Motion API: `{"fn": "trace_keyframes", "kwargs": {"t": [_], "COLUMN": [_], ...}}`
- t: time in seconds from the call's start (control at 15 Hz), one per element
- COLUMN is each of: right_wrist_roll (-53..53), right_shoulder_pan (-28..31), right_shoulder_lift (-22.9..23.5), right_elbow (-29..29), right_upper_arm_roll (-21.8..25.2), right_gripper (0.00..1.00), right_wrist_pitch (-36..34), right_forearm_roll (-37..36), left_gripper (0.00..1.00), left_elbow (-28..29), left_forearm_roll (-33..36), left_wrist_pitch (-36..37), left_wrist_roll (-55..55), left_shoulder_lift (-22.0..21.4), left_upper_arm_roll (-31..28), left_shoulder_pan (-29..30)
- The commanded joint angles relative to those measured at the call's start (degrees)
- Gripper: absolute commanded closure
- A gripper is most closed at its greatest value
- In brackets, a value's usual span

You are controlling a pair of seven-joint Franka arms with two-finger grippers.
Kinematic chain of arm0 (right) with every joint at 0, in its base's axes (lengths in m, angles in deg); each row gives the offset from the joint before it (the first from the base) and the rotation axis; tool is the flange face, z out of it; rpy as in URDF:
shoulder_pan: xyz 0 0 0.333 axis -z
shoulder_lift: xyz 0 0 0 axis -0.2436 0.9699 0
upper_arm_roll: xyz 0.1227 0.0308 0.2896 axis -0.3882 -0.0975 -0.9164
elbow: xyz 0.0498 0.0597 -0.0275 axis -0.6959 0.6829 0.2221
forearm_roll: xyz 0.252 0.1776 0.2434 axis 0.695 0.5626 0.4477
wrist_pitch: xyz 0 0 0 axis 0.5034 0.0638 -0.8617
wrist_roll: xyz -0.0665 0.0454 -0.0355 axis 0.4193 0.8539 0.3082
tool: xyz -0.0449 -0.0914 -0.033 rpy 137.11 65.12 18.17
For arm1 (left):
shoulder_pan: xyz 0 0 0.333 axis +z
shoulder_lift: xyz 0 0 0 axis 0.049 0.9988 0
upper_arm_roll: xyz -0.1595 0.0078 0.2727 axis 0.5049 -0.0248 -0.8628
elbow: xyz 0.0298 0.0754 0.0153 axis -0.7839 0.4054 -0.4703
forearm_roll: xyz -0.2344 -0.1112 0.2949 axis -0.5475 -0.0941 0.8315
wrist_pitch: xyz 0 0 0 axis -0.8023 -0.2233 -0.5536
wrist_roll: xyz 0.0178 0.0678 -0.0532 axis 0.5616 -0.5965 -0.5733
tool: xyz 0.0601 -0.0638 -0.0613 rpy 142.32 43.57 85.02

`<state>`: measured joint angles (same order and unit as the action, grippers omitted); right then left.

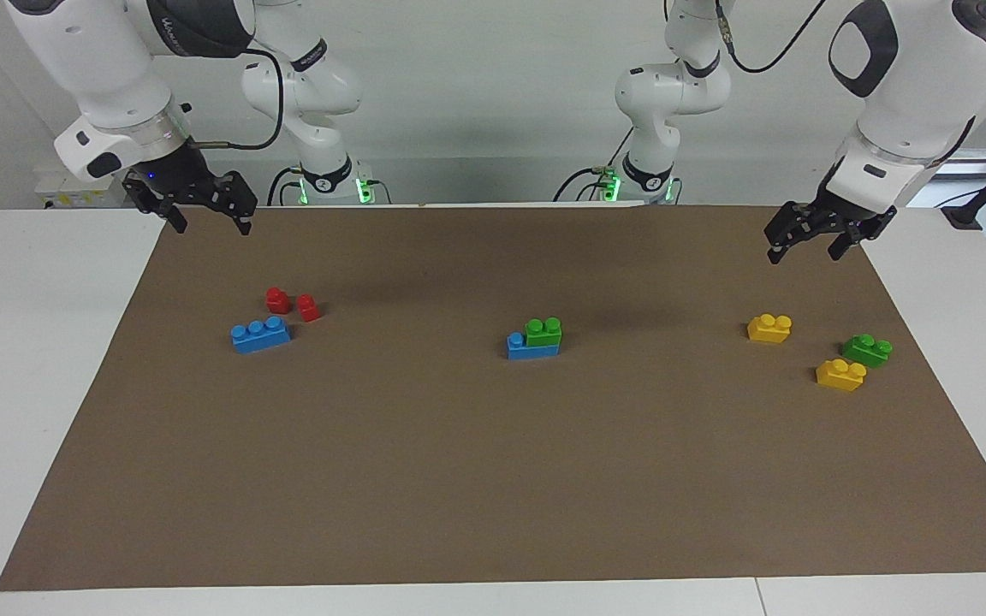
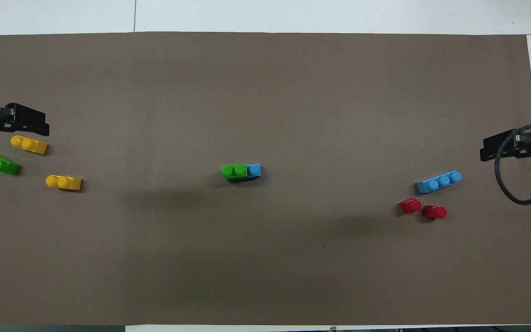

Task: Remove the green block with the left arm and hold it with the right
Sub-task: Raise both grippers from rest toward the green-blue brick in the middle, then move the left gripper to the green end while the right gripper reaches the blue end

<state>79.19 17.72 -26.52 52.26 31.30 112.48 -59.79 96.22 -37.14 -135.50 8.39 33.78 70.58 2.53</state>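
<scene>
The green block (image 1: 543, 332) is stacked on a blue brick (image 1: 517, 346) in the middle of the brown mat; one blue stud shows beside it. In the overhead view the green block (image 2: 234, 171) covers most of that blue brick (image 2: 253, 170). My left gripper (image 1: 804, 256) hangs open and empty in the air over the mat's edge at the left arm's end, near the yellow bricks; it also shows in the overhead view (image 2: 39, 127). My right gripper (image 1: 212, 228) hangs open and empty over the mat's edge at the right arm's end, and shows in the overhead view (image 2: 484, 152).
At the left arm's end lie another green two-stud brick (image 1: 867, 349) and two yellow bricks (image 1: 769, 328) (image 1: 840, 374). At the right arm's end lie a loose blue three-stud brick (image 1: 260, 334) and two small red bricks (image 1: 278, 299) (image 1: 308, 307).
</scene>
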Motion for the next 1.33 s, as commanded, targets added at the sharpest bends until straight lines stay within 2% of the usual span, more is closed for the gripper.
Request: {"fn": "trace_keyframes", "kwargs": {"t": [0.0, 0.2, 0.4, 0.6, 0.73, 0.87, 1.07, 1.27], "right_wrist_roll": [0.7, -0.9, -10.7, -30.1, -45.8, -56.5, -69.7, -77.0], "right_shoulder_pan": [0.8, 0.8, 0.0, -2.4, -5.0, -8.0, -9.5, -12.8], "right_shoulder_lift": [-0.7, -0.8, -0.9, -1.6, -0.9, 0.8, 4.4, 5.9], "right_elbow": [1.1, 1.4, 1.9, 5.1, 6.5, 6.5, 6.7, 10.9], "right_upper_arm_roll": [-0.3, -0.3, -0.5, -0.7, -0.7, -0.7, -0.7, -0.7], "right_gripper": [0.00, 0.00, 0.00, 0.00, 0.00, 0.00, 0.01, 0.01], "right_wrist_pitch": [1.4, 1.3, 2.7, 7.6, 11.7, 12.4, 14.0, 19.2], "right_forearm_roll": [-0.1, 0.4, 0.6, 4.1, 7.5, 9.2, 17.0, 23.2], "left_gripper": [0.00, 0.00, 0.00, 0.00, 0.00, 0.00, 0.00, 0.00], "left_elbow": [-0.7, -0.7, -0.7, -0.6, -0.5, 0.1, 1.9, 4.4], "left_forearm_roll": [-0.9, -0.9, -0.9, -1.0, -1.0, -1.1, -1.2, -1.3], "left_wrist_pitch": [0.0, 0.0, 0.0, 0.0, 0.0, 0.0, -0.1, -0.7], "left_wrist_roll": [-0.5, -0.5, -0.6, -0.6, -0.7, -1.7, -11.2, -24.7], "left_shoulder_lift": [-0.1, -0.1, -0.1, -0.2, -0.2, -0.9, -1.9, -3.1], "left_upper_arm_roll": [-0.1, -0.1, -0.1, -0.1, -0.1, 0.3, 0.7, 0.8], "left_shoulder_pan": [-0.1, -0.1, -0.1, -0.1, -0.2, -0.2, -2.0, -4.5]}}
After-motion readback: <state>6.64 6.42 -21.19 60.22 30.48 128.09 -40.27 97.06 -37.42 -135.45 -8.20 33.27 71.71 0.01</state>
